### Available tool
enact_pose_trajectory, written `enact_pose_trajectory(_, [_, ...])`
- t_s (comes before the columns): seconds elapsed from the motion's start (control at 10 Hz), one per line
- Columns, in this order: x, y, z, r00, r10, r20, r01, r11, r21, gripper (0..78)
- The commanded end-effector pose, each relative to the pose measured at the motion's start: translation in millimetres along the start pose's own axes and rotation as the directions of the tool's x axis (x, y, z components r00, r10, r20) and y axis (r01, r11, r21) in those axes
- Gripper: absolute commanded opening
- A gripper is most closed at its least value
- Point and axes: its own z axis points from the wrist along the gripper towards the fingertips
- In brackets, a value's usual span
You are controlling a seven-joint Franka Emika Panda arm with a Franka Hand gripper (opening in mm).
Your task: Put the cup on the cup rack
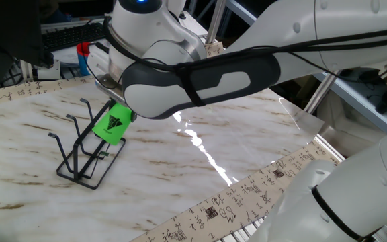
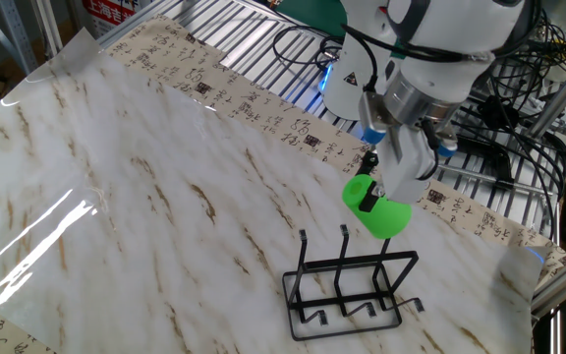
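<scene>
We see a small bright green plastic cup [image 2: 376, 208] held up in the air by the end effector [image 2: 371, 195] of the big white robot arm [image 1: 200, 70]. The end effector is pinching the cup: its two dark fingers press on the cup's outside wall. The cup is tilted, not upright. It does not touch the tabletop [image 2: 145, 206].

In one fixed view the green cup [image 1: 111, 122] has a dark mark on its side, and it hangs right by the top of the black thin-wire cup rack [image 1: 84, 149]. From this side we cannot tell if the cup touches the wire.

In the other fixed view the cup rack [image 2: 350, 285] stands on the marble-look tabletop, with its thin pegs pointing up. The cup floats just above and behind those pegs, a little apart from them.

Far back in one fixed view, a blue cup with a red top [image 1: 84, 58] stands beyond the tabletop's edge.
</scene>
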Motion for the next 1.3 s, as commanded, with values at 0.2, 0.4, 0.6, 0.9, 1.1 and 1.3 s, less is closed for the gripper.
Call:
enact_pose_trajectory(0.2, [10.4,1.1,-1.3,0.999,0.005,0.054,-0.005,1.0,0.006,1.2])
enact_pose_trajectory(0.4, [12.5,0.4,-2.9,0.997,0.006,0.074,-0.006,1.0,0.006,1.2])
enact_pose_trajectory(0.6, [13.5,0.1,-3.8,0.996,0.009,0.084,-0.009,1.0,-0.003,1.2])
enact_pose_trajectory(0.9, [17.2,-0.1,-1.8,0.996,0.019,0.093,-0.018,1.0,-0.01,1.2])
enact_pose_trajectory(1.1, [20.2,-1.0,1.9,0.995,0.021,0.102,-0.02,1.0,-0.012,1.2])
enact_pose_trajectory(1.3, [21.3,-1.8,3.0,0.994,0.024,0.109,-0.022,1.0,-0.017,1.2])
